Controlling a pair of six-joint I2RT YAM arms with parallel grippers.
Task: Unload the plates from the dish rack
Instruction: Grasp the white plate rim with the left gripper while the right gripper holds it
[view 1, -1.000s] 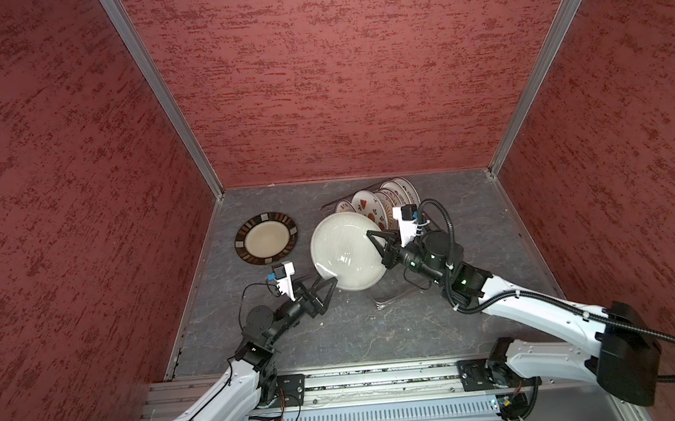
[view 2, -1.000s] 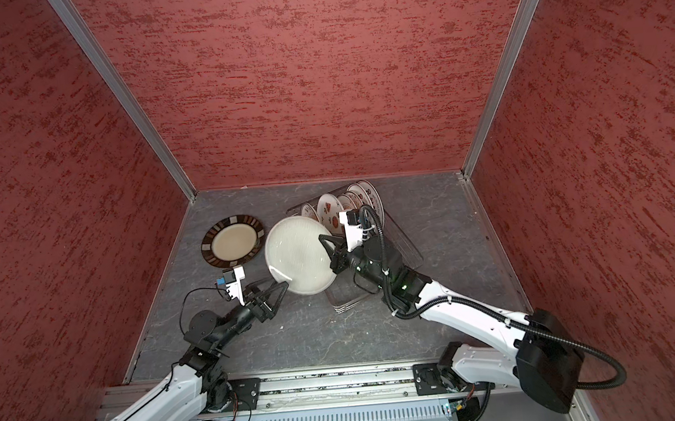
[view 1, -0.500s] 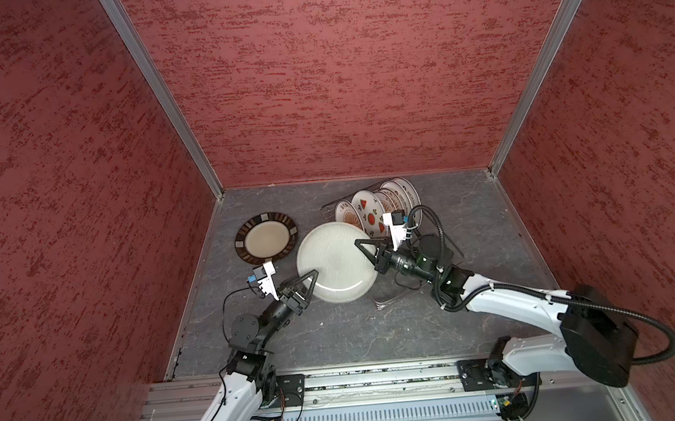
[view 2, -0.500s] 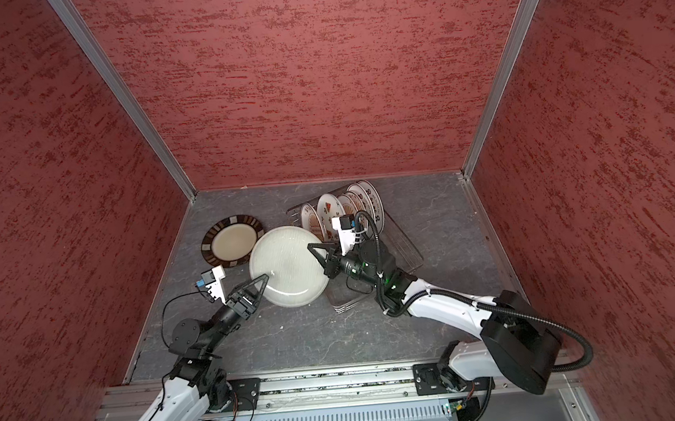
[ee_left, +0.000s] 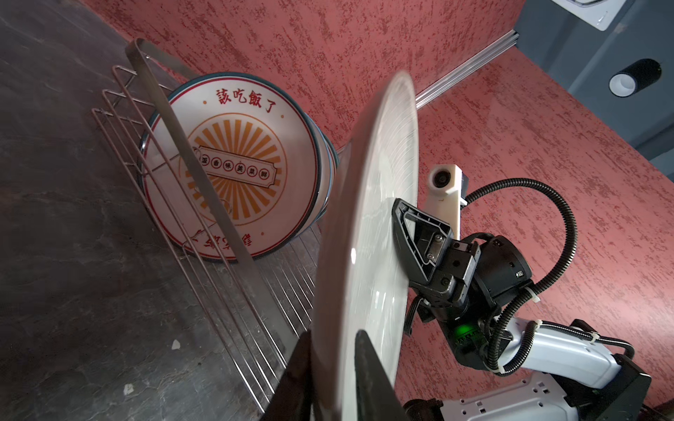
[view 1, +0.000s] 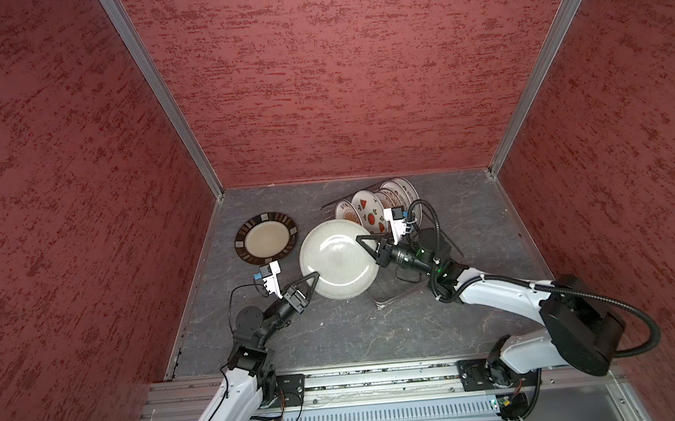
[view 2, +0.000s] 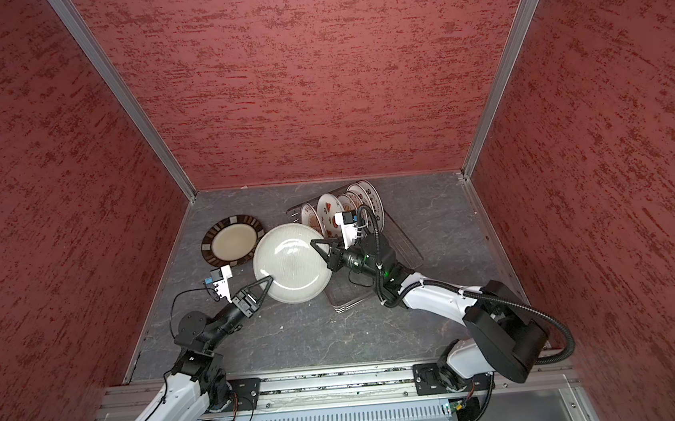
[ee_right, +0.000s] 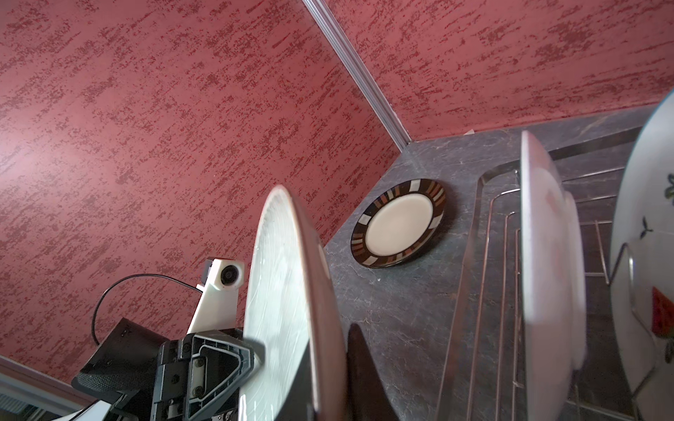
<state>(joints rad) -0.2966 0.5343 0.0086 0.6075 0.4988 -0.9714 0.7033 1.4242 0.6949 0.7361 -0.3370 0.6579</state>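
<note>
A large plain off-white plate (view 1: 338, 259) (view 2: 292, 261) hangs tilted above the table, held from two sides. My left gripper (view 1: 314, 276) (view 2: 269, 279) is shut on its near-left rim, a finger on each face in the left wrist view (ee_left: 333, 333). My right gripper (view 1: 361, 238) (view 2: 314, 242) is shut on the opposite rim (ee_right: 328, 346). Behind it the wire dish rack (view 1: 397, 293) (ee_left: 204, 233) holds several upright plates (view 1: 365, 209), the nearest an orange sunburst plate (ee_left: 233, 167). A dark-rimmed plate (view 1: 265, 238) (ee_right: 399, 222) lies flat on the table at the left.
Red textured walls close in the grey table (view 1: 338, 336) on three sides. The rack's front half (view 2: 352, 297) holds no plates and sits under the right arm. A watermelon-print plate (ee_right: 649, 255) stands close to the right wrist.
The left gripper has closed onto the off-white plate's rim. The plate, held by the right gripper, has shifted slightly left, away from the rack.
</note>
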